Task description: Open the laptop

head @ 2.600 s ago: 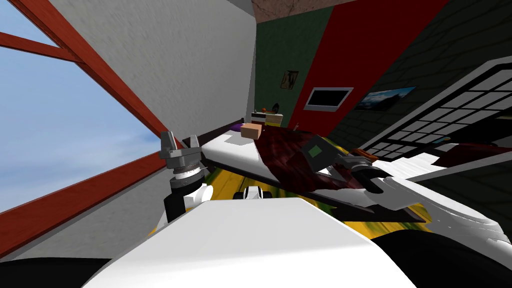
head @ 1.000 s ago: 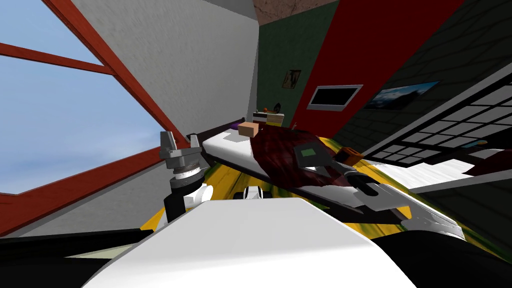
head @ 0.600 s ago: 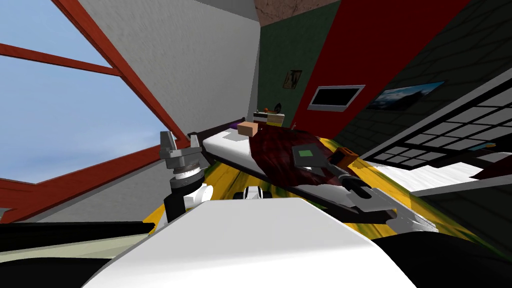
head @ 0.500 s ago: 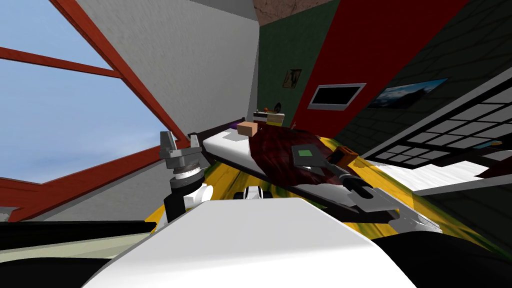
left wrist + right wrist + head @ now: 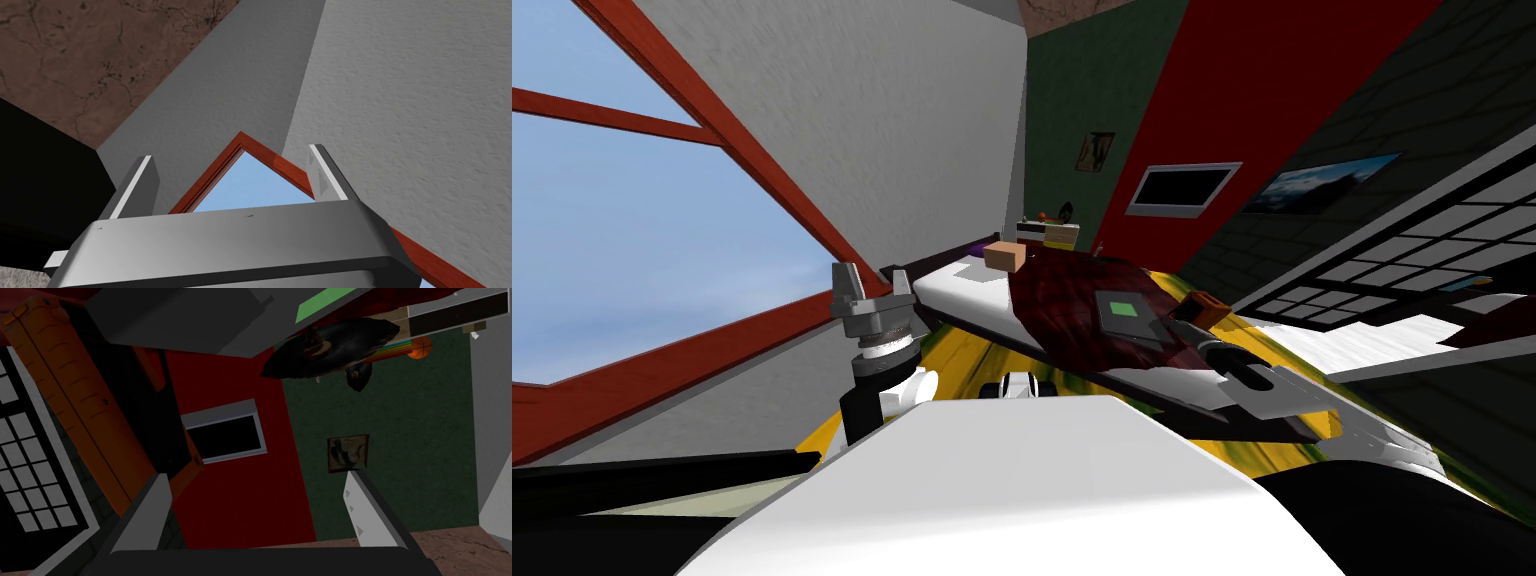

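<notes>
The dark, green-patched laptop (image 5: 1127, 318) is tilted up off the bed (image 5: 962, 290), right of frame centre. Right jaws stand wide just beside its near edge, likely to catch the lid. Left jaws, also wide, idle centre-left.

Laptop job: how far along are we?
Done: the approach. The right gripper is at the laptop, which is tilted up off the bed. In hand: jaws open, just short of it, holding nothing. Left to do: catch the lid and lift; it looks shut. The left gripper is raised, open, idle.
</notes>
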Robot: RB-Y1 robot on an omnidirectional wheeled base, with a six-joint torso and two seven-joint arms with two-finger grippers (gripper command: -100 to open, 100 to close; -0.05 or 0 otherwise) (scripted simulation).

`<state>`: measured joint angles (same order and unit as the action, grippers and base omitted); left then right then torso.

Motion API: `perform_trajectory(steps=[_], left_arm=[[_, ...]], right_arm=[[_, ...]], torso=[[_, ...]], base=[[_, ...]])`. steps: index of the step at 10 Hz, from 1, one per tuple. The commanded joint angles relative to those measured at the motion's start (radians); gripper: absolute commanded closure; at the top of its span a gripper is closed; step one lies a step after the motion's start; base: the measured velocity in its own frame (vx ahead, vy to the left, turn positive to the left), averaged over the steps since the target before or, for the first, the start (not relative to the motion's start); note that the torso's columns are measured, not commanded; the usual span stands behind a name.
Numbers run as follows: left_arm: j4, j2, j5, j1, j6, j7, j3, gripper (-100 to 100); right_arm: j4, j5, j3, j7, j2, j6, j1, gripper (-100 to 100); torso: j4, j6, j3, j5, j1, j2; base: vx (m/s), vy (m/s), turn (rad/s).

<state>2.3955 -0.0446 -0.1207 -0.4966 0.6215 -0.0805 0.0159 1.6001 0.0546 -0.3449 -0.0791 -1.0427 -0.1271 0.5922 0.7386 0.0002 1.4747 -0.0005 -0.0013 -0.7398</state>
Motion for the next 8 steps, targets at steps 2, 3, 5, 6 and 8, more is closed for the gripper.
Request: perform_trajectory(steps=[2,3,5,6,8], left_arm=[[0.0,0.0,0.0,0.0,0.0,0.0,0.0,0],[0.0,0.0,0.0,0.0,0.0,0.0,0.0,0],[0.0,0.0,0.0,0.0,0.0,0.0,0.0,0],[0.0,0.0,0.0,0.0,0.0,0.0,0.0,0],[0.0,0.0,0.0,0.0,0.0,0.0,0.0,0]], right_arm=[[0.031,-0.026,-0.007,0.019,-0.048,-0.024,0.02,-100],[0.032,-0.027,-0.007,0.022,-0.051,-0.026,0.021,0],[0.032,-0.027,-0.007,0.022,-0.05,-0.026,0.021,0],[0.032,-0.027,-0.007,0.022,-0.05,-0.026,0.021,0],[0.032,-0.027,-0.007,0.022,-0.05,-0.026,0.021,0]], torso=[[0.0,0.0,0.001,0.0,0.001,0.001],[-0.001,0.0,0.001,0.0,0.001,0.002],[-0.001,0.0,0.001,0.0,0.001,0.002],[-0.001,0.0,0.001,0.001,0.001,0.002],[-0.001,0.0,0.001,0.001,0.001,0.002]], base=[[0.005,0.005,-0.047],[0.0,0.0,0.0],[0.0,0.0,0.0],[0.0,0.0,0.0],[0.0,0.0,0.0]])
